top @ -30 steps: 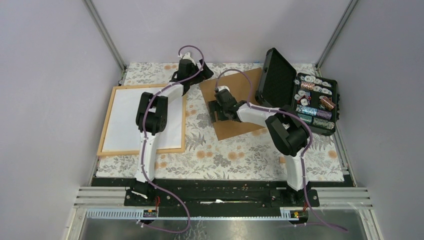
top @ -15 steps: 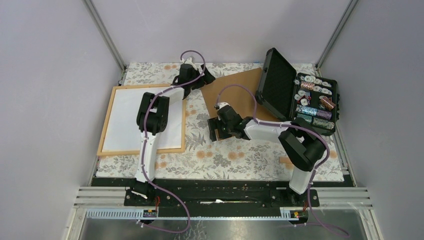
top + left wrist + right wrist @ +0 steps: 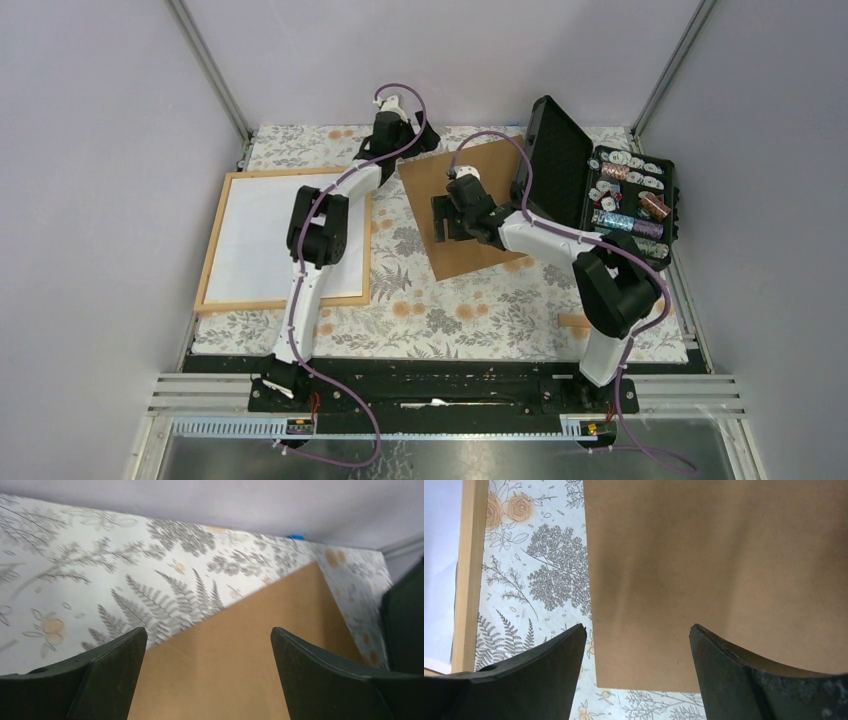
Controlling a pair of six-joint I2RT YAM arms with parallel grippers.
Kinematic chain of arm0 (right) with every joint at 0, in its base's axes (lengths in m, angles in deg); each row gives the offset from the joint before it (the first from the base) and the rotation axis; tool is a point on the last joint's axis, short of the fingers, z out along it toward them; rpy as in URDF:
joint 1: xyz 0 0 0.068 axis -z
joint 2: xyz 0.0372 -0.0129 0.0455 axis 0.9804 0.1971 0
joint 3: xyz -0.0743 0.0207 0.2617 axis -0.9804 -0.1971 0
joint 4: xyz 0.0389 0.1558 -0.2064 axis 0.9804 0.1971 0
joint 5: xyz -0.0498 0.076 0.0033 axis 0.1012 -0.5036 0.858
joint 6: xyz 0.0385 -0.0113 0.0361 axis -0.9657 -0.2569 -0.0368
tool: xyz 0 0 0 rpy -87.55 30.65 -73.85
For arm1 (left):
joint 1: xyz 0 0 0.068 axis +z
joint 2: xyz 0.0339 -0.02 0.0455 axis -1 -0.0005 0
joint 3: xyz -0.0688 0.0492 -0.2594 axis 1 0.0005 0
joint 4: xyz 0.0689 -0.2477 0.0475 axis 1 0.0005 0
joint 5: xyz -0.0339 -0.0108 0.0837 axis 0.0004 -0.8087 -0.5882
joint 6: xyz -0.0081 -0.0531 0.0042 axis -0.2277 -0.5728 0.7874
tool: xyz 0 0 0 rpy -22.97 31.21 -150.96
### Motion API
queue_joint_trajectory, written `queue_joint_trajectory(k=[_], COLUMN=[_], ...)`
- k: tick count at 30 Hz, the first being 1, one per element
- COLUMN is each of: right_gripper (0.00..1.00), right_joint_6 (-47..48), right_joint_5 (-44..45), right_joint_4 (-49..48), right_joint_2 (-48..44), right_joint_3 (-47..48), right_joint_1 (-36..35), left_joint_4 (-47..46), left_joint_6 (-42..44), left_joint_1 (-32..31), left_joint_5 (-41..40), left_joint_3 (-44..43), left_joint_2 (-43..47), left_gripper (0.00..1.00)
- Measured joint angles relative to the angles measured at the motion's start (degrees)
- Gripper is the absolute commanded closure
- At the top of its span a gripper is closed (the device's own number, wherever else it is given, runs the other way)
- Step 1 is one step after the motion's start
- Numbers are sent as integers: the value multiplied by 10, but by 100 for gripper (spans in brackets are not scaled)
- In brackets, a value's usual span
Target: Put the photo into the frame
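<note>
Overhead and wrist views of the two-arm bench. The large thin light-wood rectangular frame [image 3: 281, 302], its interior white, lay flat on the left part of the grey floral tablecloth [image 3: 450, 310]. A plain brown rectangular backing board [image 3: 480, 255] lay skewed at centre, apart from the frame, its right corner beside an open black hard case [image 3: 560, 170] holding small glittering items. The left gripper [image 3: 418, 140] was poised over the board's far left corner, jaws spread wide with nothing between them. The right gripper [image 3: 445, 218] hung above the board's left edge, jaws likewise parted and empty; its wrist view showed the board's edge [image 3: 724, 570] and the frame's wooden moulding [image 3: 471, 570]. Contact with the board could not be judged.
</note>
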Motion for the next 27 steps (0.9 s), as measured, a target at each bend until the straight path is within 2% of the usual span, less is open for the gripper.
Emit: queue_joint_trajectory(k=[6,14,20,27], right_gripper=[17,17,17,17], right_joint_6=[0,0,0,0], right_joint_5=[0,9,8,-22], right_joint_4=[1,7,22,28], right_joint_2=[44,70,87,87], right_joint_3=[31,42,51,16], right_joint_1=[0,0,1,3], left_joint_4=[73,130,132,170], left_joint_6=[-9,-32,-44,-13], left_joint_1=[4,7,7,6], left_joint_5=[-54,-70,-45,-31], left_joint_3=[-130,-148,-75,9], left_joint_2=[-83,-99,-52,12], left_gripper=[1,5,6,10])
